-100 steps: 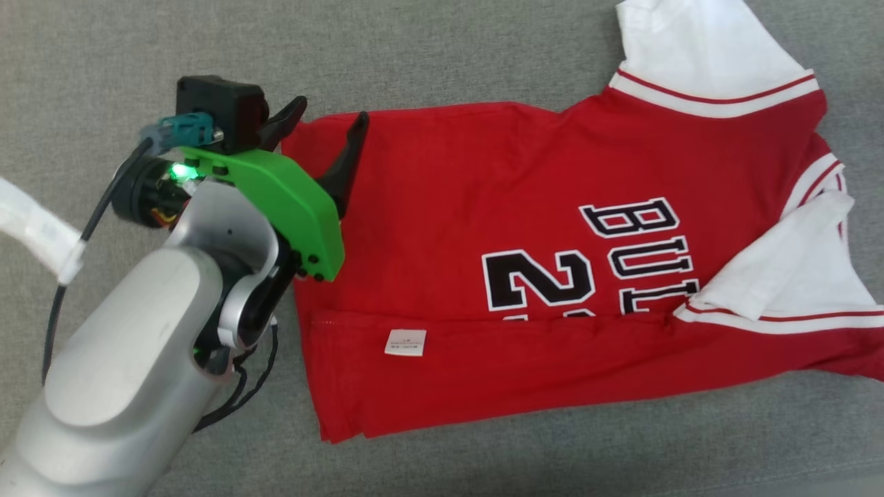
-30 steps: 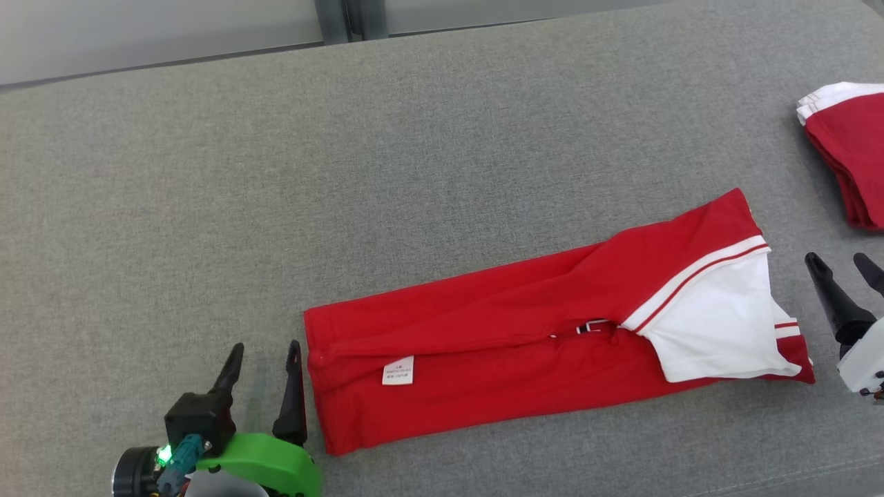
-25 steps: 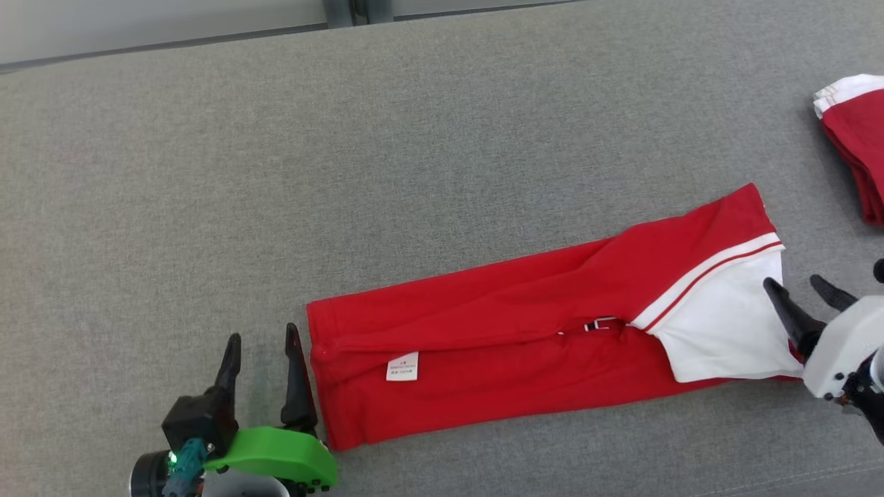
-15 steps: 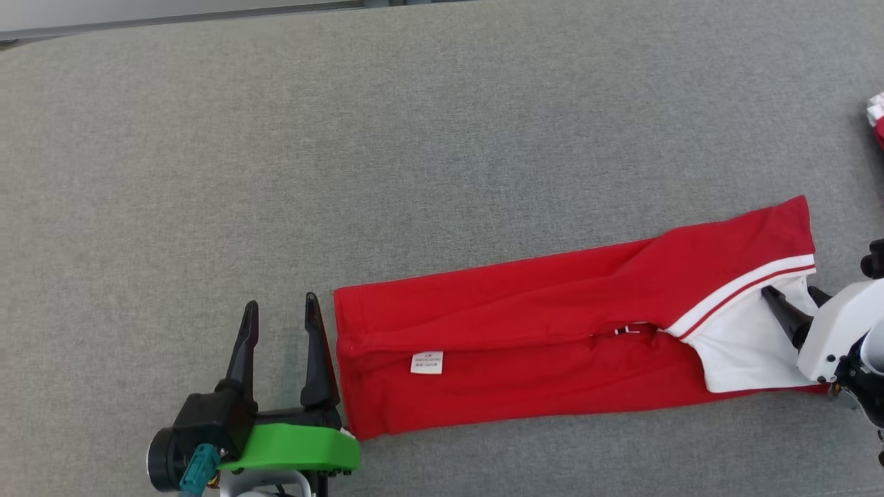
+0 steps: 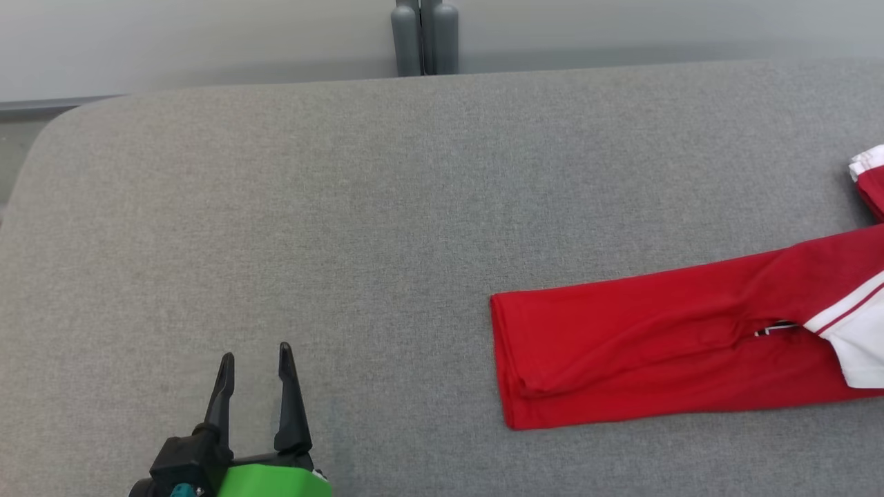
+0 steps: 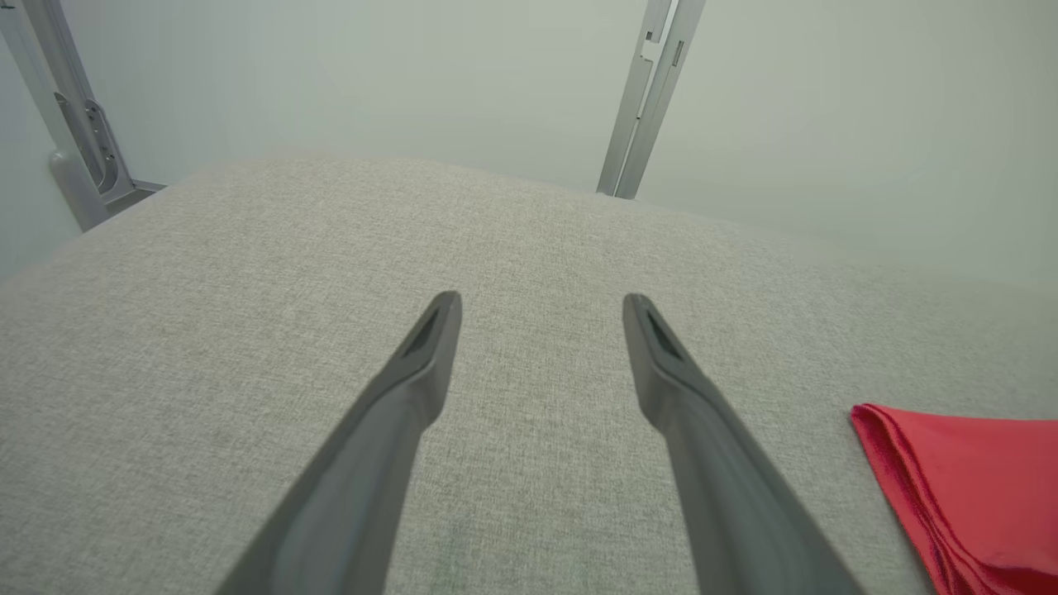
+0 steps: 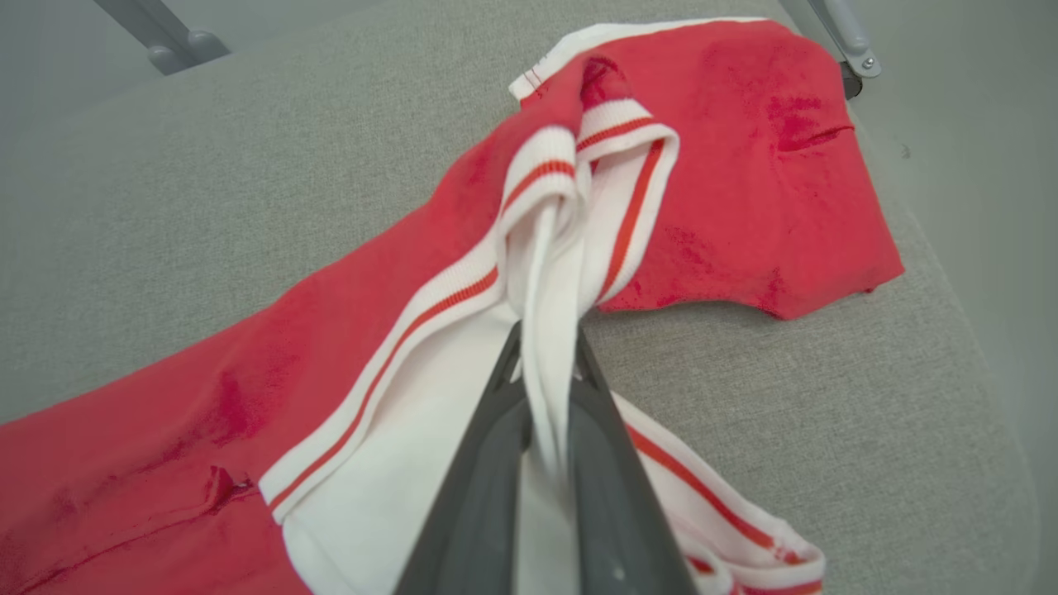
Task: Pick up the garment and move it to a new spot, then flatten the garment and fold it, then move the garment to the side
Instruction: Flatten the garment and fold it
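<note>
The garment [image 5: 656, 338], red with a white striped sleeve, lies as a long folded strip across the right of the grey table and runs off the head view's right edge. In the right wrist view my right gripper [image 7: 547, 347] is shut on the garment's bunched white sleeve [image 7: 570, 215], which is lifted off the red body [image 7: 165, 413]. My left gripper [image 5: 255, 355] stands open at the lower left, well left of the garment's end. The left wrist view shows its fingers [image 6: 413, 388] spread over bare table, with the garment's corner [image 6: 959, 487] to the right.
A second folded red garment [image 7: 744, 165] lies just beyond the held sleeve, near the table's rounded right edge [image 7: 992, 463]; its corner [image 5: 871, 181] shows at the head view's right. Grey posts [image 5: 425, 38] stand behind the table's far edge. The table's left corner [image 5: 41, 138] is rounded.
My right gripper has shut on the white sleeve. The garment's left end now lies far right of my left gripper, which stood beside it before. The head camera has also shifted.
</note>
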### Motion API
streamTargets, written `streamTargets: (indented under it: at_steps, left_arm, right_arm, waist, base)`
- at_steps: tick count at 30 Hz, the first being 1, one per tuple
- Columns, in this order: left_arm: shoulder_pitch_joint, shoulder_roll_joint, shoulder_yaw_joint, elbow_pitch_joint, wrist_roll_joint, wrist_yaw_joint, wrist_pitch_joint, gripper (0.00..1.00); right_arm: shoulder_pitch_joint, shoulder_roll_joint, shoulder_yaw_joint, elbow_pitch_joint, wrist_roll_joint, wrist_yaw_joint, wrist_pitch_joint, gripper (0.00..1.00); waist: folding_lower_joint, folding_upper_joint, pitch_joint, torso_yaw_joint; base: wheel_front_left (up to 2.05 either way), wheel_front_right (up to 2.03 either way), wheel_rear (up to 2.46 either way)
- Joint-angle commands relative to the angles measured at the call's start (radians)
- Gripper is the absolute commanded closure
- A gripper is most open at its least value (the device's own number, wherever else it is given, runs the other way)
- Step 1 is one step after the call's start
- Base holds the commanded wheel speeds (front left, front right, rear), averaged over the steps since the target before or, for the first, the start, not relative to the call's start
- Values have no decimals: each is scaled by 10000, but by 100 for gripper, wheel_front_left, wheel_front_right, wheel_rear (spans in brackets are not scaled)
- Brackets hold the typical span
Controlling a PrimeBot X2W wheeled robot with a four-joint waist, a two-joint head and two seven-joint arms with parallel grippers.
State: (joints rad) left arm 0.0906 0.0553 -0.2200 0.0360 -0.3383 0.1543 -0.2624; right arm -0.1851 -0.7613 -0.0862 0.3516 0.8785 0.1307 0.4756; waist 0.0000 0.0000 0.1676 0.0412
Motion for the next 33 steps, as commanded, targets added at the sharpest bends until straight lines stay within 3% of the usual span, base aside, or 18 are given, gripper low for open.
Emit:
streamTargets:
  at_steps: [1, 5, 9, 12, 19, 23, 26, 27, 28, 29, 33]
  left_arm:
    - [234, -19, 137, -10, 65, -56, -23, 0]
    - [541, -42, 254, -105, -136, -40, -24, 0]
    - [653, -44, 96, -137, -302, 82, -24, 0]
    - [546, -46, -128, -58, -352, 90, -23, 0]
    - [183, -40, -627, 263, -443, 185, -24, 0]
    - [294, -39, -740, 355, -491, 284, -24, 0]
    - [429, -39, -679, 358, -559, 400, -24, 0]
    - [459, -39, -612, 336, -586, 432, -25, 0]
    - [488, -39, -558, 335, -585, 457, -25, 0]
    - [516, -39, -476, 332, -611, 487, -23, 0]
    - [686, -40, -285, 424, -477, 348, -25, 0]
  right_arm:
    - [180, -2, -153, -243, -1, 2, 137, 100]
    - [546, 225, -243, -1650, -93, 2, 754, 100]
    - [672, 1401, 490, -3267, -400, 2, 1360, 100]
    - [510, 2735, 1361, -3683, -1025, 2, 1584, 100]
    - [412, 5489, 2612, -2663, -2488, 2, 539, 100]
    - [438, 6299, 2781, -1969, -2883, 2, -182, 100]
    - [348, 6546, 2843, -1524, -3107, 2, -483, 100]
    - [308, 6637, 2809, -1390, -3126, 2, -618, 94]
    - [281, 6697, 2815, -1318, -3131, 2, -724, 71]
    - [239, 6749, 2803, -1279, -3150, 2, -913, 0]
    - [380, 6875, 2837, -1780, -2814, 2, -1777, 0]
  waist:
    - [0, 0, -667, 271]
    - [0, 0, -891, 373]
    - [0, 0, -883, 341]
    - [0, 0, -814, 295]
    - [0, 0, -811, 556]
    - [0, 0, -878, 717]
    - [0, 0, -913, 814]
    - [0, 0, -932, 848]
    - [0, 0, -952, 872]
    - [0, 0, -981, 889]
    - [0, 0, -1188, 902]
  base:
    - [0, 0, 0]
    - [0, 0, 0]
    - [0, 0, 0]
    - [0, 0, 0]
    - [0, 0, 0]
    - [0, 0, 0]
    - [0, 0, 0]
    - [0, 0, 0]
    - [0, 0, 0]
    - [0, 0, 0]
    - [0, 0, 0]
